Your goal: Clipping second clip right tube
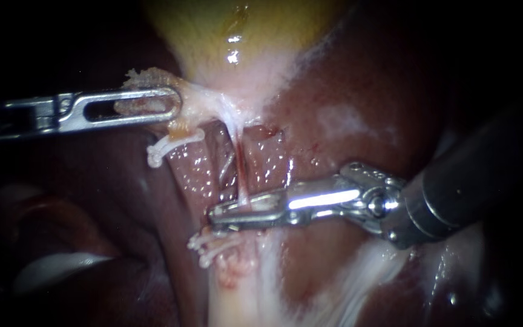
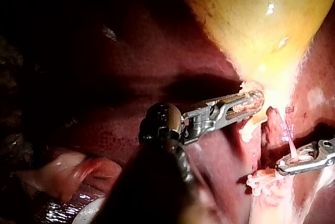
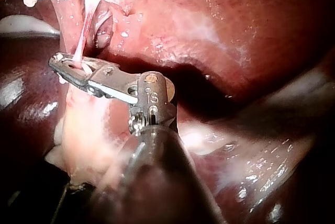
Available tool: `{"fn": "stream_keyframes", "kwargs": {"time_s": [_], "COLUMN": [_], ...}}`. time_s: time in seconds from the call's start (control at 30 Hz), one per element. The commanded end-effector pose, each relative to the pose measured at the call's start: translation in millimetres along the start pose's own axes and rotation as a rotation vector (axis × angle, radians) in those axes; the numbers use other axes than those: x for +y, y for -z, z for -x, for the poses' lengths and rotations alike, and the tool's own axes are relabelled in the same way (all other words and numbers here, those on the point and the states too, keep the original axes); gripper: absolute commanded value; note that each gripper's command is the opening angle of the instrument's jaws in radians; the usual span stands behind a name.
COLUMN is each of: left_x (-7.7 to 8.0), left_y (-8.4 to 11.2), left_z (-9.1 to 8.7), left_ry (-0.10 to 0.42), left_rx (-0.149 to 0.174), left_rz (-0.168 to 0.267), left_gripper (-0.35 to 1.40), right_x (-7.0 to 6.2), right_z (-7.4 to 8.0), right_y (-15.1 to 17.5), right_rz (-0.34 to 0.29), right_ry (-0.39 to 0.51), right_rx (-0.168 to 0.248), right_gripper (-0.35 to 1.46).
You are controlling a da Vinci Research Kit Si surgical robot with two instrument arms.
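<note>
The right tube (image 1: 238,160) is clamped in the closed jaws of the right instrument (image 1: 213,218), just above 1 clip (image 1: 227,172) — the 2nd judged mid-squeeze, release remaining. The gallbladder (image 1: 225,36) is gripped by the left instrument (image 1: 174,103).

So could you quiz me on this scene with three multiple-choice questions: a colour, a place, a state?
1. The gallbladder is: A yellow; B blue; C black.
2. The right tool reaches: A the gallbladder; B nothing at all; C the thin red tube.
3. The left tool has its jaws: A open and empty; B shut on pale tissue; C hidden.
Answers: A, it glistens yellow; C, its tip meets the tube; B, the jaws pinch tissue at the gallbladder's neck.
</note>
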Motion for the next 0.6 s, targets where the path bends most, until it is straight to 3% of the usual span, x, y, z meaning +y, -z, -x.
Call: {"fn": "stream_keyframes", "kwargs": {"time_s": [0.03, 0.6], "left_x": [0.0, 0.0], "left_y": [0.0, 0.0], "left_z": [0.0, 0.0], "left_ry": [0.0, 0.0], "left_rx": [0.0, 0.0], "left_rz": [0.0, 0.0], "left_gripper": [-0.35, -0.35], "right_x": [0.1, 0.0], "right_z": [0.1, 0.1], "right_y": [-0.1, -0.1], "right_rz": [0.001, 0.001], "right_ry": [0.002, 0.002], "right_rx": [0.0, 0.0], "right_gripper": [-0.35, -0.35]}}
